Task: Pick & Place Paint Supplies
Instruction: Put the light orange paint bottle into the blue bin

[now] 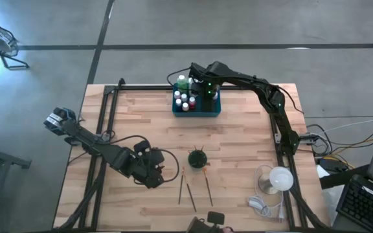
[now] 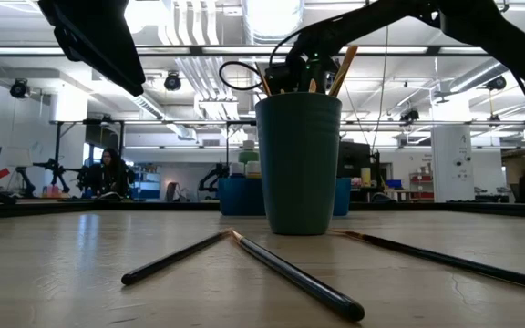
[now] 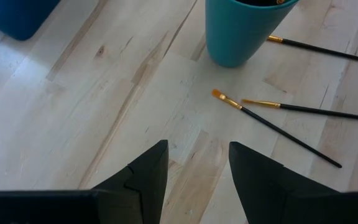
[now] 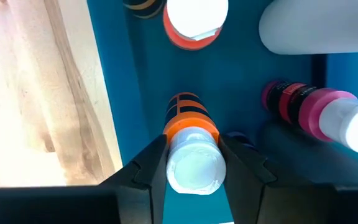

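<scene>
Orange bottle [image 4: 191, 149], white cap, sits clamped btw. the right gripper [image 4: 191, 163] fingers, inside the teal tray [image 1: 196, 110] at the table's far edge w/ other bottles. Left gripper [image 3: 197, 180] fingers are apart, holding nothing, above wood near three paintbrushes [image 3: 275, 127] and the cup [image 3: 244, 28].

Matt planked wood table [image 1: 238, 142]; glossy plastic tray [image 1: 212, 111].

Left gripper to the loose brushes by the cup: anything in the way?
Nothing visible. The left gripper is open over bare table, with the nearest paintbrush lying flat ahead, beside the cup, which stands off that line.
</scene>
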Robot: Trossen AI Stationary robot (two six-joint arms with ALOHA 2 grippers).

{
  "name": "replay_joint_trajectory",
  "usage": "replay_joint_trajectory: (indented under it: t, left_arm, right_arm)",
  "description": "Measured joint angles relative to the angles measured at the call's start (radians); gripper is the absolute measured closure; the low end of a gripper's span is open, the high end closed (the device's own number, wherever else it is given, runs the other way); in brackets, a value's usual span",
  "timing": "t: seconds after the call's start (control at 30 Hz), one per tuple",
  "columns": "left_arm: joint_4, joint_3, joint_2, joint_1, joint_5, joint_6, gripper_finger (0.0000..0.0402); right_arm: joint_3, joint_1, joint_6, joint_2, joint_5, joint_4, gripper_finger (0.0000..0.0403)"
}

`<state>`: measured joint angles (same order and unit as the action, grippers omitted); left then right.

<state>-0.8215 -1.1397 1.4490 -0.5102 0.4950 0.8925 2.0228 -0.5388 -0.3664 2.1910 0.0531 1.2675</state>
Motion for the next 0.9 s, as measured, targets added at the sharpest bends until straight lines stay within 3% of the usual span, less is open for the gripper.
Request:
replay_joint_trajectory:
  t: [0.27,0.63,0.9]
  left_arm:
    - [0.000,0.000,0.000,0.000,0.000,0.000,0.0227]
    - [0.000,0.000,0.000,0.000,0.000,0.001,0.0227]
    - [0.000,0.000,0.000,0.000,0.000,0.001,0.0227]
  right_arm:
    - [0.000,0.000,0.004,0.000,-0.002,-0.001,0.0250]
    - [0.009,0.000,0.010,-0.001,-0.003,0.010,0.0283]
    - [0.070,0.009,0.007,-0.009,-0.002,0.026,0.0228]
